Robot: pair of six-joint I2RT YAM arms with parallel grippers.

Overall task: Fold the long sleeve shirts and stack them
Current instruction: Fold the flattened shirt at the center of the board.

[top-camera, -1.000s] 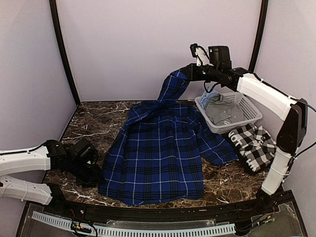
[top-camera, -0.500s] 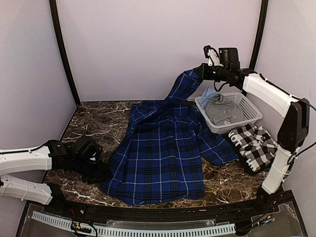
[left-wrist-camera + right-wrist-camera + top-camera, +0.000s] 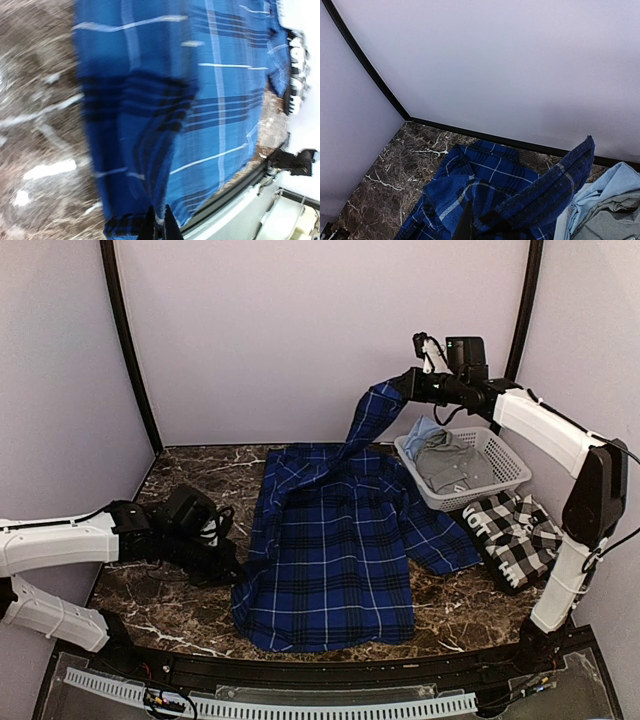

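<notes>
The royal blue plaid long sleeve shirt [image 3: 335, 550] lies spread on the marble table. My left gripper [image 3: 228, 565] sits low at its left edge, shut on a pinched fold of the blue cloth [image 3: 215, 75], with the jaws together at the bottom of the left wrist view [image 3: 160, 226]. High at the back, my right gripper [image 3: 400, 388] is shut on the shirt's sleeve, which hangs down from it to the shirt's shoulder [image 3: 490, 170]. The black-and-white check long sleeve shirt [image 3: 515, 530] lies bunched at the right edge.
A white basket [image 3: 470, 494] at the back right holds grey and light blue clothes [image 3: 615, 190]. It stands just under the right arm. Lilac walls close the back and both sides. A black rail runs along the table's near edge [image 3: 235, 192].
My left gripper has slid right to the shirt's left edge and shut on it, bunching that side inward. The right gripper, holding the sleeve up, has shifted slightly right.
</notes>
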